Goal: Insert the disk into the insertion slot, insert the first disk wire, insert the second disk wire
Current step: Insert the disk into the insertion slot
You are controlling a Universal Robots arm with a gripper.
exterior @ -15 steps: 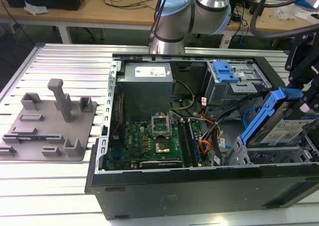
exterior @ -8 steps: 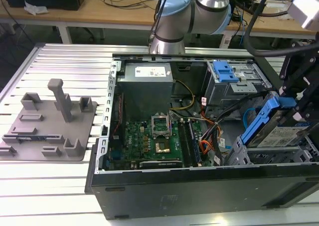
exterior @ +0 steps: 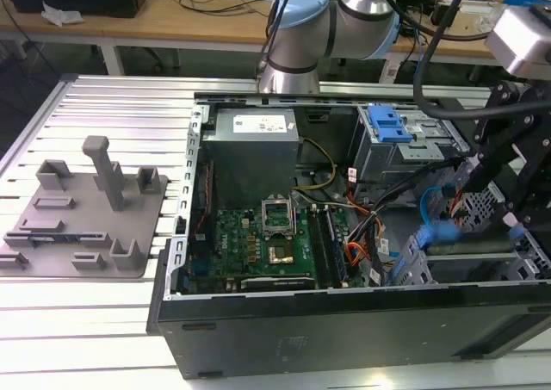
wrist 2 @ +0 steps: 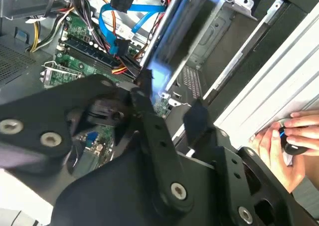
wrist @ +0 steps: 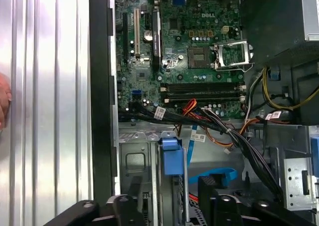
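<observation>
The disk point(exterior: 441, 232) shows as a blurred bright blue carrier at the grey drive cage in the near right corner of the open computer case. In the second wrist view its blue carrier point(wrist 2: 174, 31) point(wrist: 172, 156) runs along the perforated metal of the insertion slot point(wrist: 133, 161) point(exterior: 411, 265). My black gripper point(exterior: 495, 205) point(wrist 2: 172, 99) point(wrist: 172, 198) hangs right over the disk, in line with the blue carrier. A loose blue flat cable point(wrist: 214, 177) point(wrist 2: 132, 9) and a black wire bundle point(wrist: 234, 136) lie beside the cage.
The green motherboard point(exterior: 267, 244), the grey power supply point(exterior: 254, 132) and a taller cage with a blue latch point(exterior: 387, 123) fill the case. A grey fixture point(exterior: 86, 209) lies on the slatted table. A person's hand point(wrist 2: 286, 141) rests by the case wall.
</observation>
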